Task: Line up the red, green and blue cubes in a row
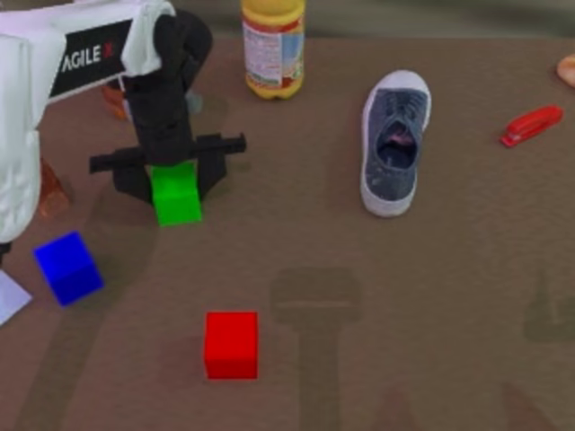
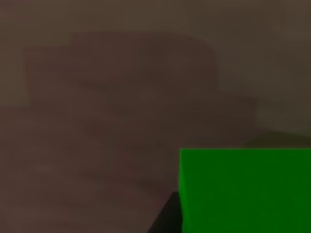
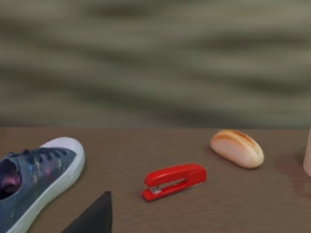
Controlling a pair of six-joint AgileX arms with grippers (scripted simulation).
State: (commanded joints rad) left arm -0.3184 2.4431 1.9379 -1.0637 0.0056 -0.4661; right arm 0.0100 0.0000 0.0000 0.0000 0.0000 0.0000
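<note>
My left gripper [image 1: 173, 180] is shut on the green cube [image 1: 177, 203] at the back left of the table, its black fingers on either side of the cube. In the left wrist view the green cube [image 2: 243, 189] fills the near corner, with one dark finger [image 2: 167, 219] against its side. The blue cube [image 1: 68, 267] sits to the front left of it, near the table's left edge. The red cube [image 1: 231, 344] rests nearer the front, toward the middle. My right arm is outside the top view; only a dark bit of my right gripper [image 3: 95, 218] shows in its wrist view.
A yellow bottle [image 1: 273, 45] stands at the back. To its right lie a grey shoe [image 1: 393, 144], a red stapler [image 1: 530, 124] and a bread roll [image 1: 568, 67]. A brownish block [image 1: 49, 193] sits by the left arm, and a white sheet's corner [image 1: 9, 298] lies at the left edge.
</note>
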